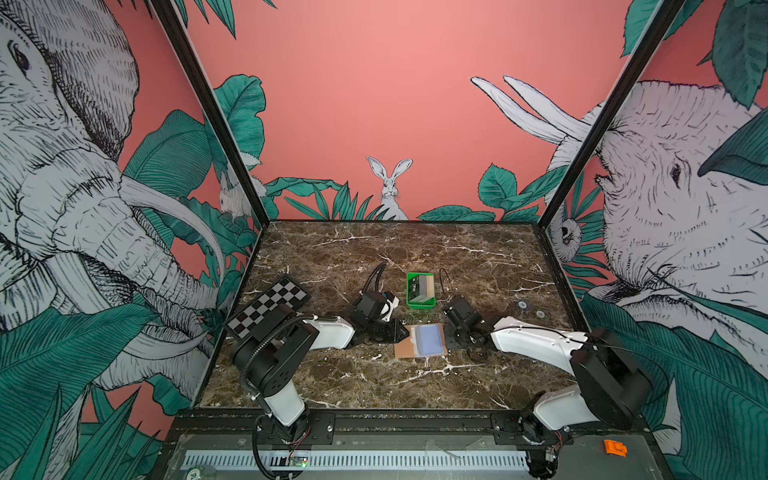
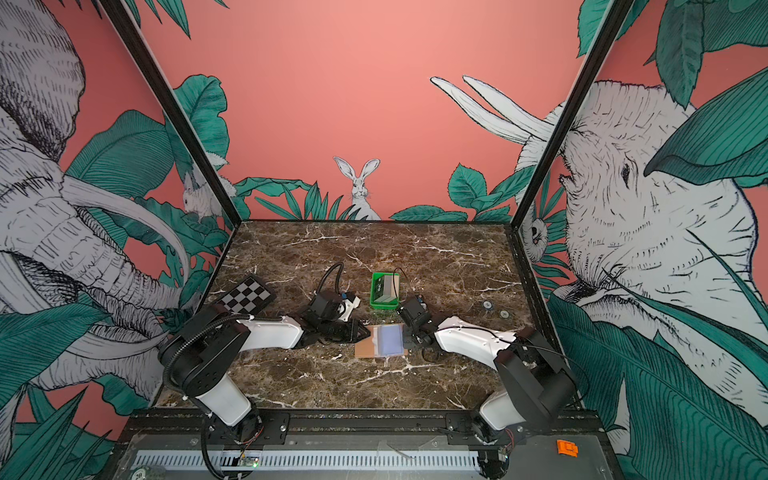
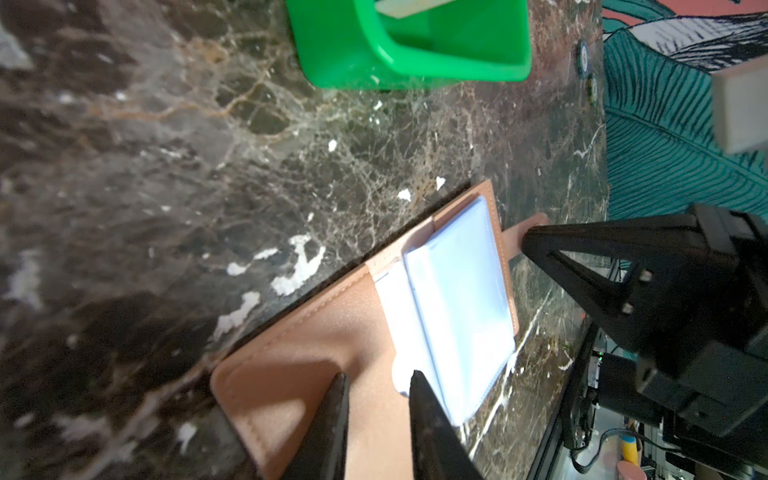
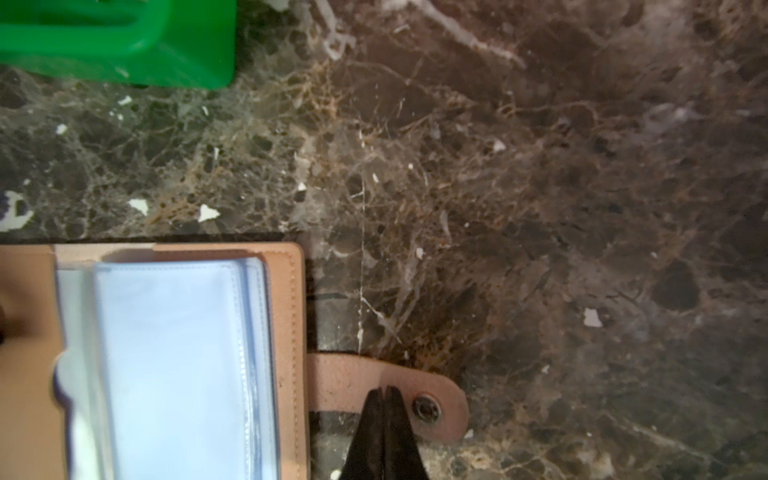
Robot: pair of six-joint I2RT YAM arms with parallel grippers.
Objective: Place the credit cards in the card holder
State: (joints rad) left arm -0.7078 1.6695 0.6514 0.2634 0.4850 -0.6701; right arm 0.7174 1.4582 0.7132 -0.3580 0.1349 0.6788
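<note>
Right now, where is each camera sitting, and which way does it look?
Top views: high at the front, looking down at the table; both arms show.
Left wrist: looks past the open left gripper at the card holder.
Right wrist: looks past the shut right gripper at the strap.
Shared: both wrist views show card holder and green tray.

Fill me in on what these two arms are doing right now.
The card holder lies open on the marble table between both arms. The right gripper, fingers shut, rests its tips on the strap tab, apparently pinning it down. The left gripper sits over the holder's bare tan flap, fingers slightly apart, gripping nothing. Several credit cards stand in the green tray behind. The clear pockets look pale blue; whether a card is already inside is unclear.
</note>
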